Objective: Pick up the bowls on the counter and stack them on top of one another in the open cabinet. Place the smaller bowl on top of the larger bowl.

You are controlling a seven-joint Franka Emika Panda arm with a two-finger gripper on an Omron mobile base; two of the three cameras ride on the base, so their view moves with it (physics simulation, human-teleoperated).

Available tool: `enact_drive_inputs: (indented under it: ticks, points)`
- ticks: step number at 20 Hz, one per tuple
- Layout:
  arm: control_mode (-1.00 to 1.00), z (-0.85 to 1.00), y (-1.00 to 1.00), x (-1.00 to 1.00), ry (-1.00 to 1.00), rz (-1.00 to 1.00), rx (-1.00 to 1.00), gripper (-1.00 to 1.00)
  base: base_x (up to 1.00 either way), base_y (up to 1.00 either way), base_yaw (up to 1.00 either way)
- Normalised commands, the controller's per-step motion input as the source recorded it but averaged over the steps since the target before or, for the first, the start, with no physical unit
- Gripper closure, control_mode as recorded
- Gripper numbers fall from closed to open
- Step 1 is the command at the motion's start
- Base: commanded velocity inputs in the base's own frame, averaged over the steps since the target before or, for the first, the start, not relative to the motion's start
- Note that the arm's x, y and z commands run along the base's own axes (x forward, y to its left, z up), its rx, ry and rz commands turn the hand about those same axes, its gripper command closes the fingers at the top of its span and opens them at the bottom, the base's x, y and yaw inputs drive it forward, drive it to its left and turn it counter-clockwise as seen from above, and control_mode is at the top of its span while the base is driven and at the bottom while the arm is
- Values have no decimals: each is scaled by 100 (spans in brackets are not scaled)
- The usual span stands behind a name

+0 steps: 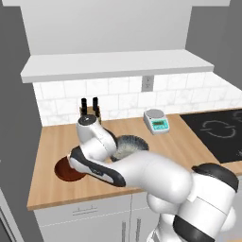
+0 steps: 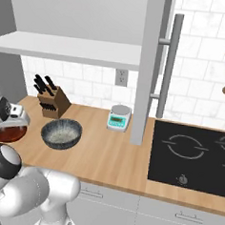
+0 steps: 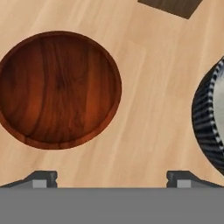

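Both bowls sit on the counter [image 1: 142, 130], nothing in the cabinet [image 1: 118, 66] yet. Gripper [image 3: 111, 177] hangs above bare wood w/ fingers spread wide, holding nothing; tips [image 3: 43, 178] show far apart at the bottom of the hand view. Brown bowl [image 3: 59, 89] lies up-left of the gripper centre in the hand view, grey bowl [image 3: 210, 116] at the right edge, the two near but apart.

Step in hand, my read: lining up a first pick. The brown bowl should go up first, so probably better to shift toward it rather than the grey one. For a good grasp: drop one finger inside the rim, one outside, pinch the wall, lift straight so it doesn't drag into the grey bowl. Keep it level on the way up to the cabinet board; the arm hides part of both bowls in the left base view, so exact clearance there is hard to judge.

Counts:
- bowls: 2 (1 brown shallow, 1 grey deep)
- knife block [image 2: 54, 101]: 1, handles approx. 3–4, too small to be sure
- scale [image 2: 119, 117]: 1
- stovetop [image 2: 197, 157]: 1
- wall outlet [image 2: 121, 77]: 1
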Motion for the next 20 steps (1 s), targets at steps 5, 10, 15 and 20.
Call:
enact_drive_inputs:
  ticks: [5, 10, 15, 20]
  points:
    - [-100, -31, 0, 17, 0, -10, 12, -100, 0, 0, 0]
    - [-100, -25, 4, 40, 0, -9, 1, -100, 0, 0, 0]
    - [-100, -13, 15, 18, 3, -3, 0, -100, 0, 0, 0]
    - [-100, -16, 18, 20, 8, 0, 0, -100, 0, 0, 0]
